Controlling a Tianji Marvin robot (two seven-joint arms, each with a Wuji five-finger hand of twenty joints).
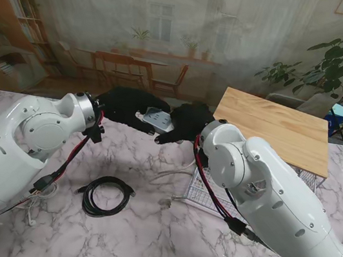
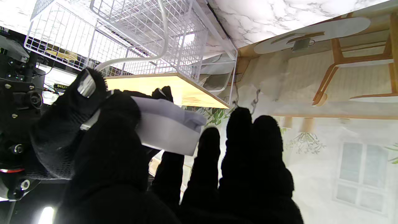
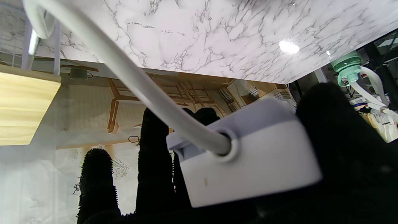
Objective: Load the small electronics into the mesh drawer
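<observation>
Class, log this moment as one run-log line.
stage: power strip airborne | left hand: letting go | right hand: gripping | mesh drawer: open | black cable: on table

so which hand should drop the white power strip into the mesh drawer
Right. The right hand grips the power strip and is on the side of the mesh drawer, while the left hand would cross over.

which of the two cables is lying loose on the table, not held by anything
The black cable, coiled on the marble nearer to me on the left. The white cable runs up to the white power strip held by the right hand.
</observation>
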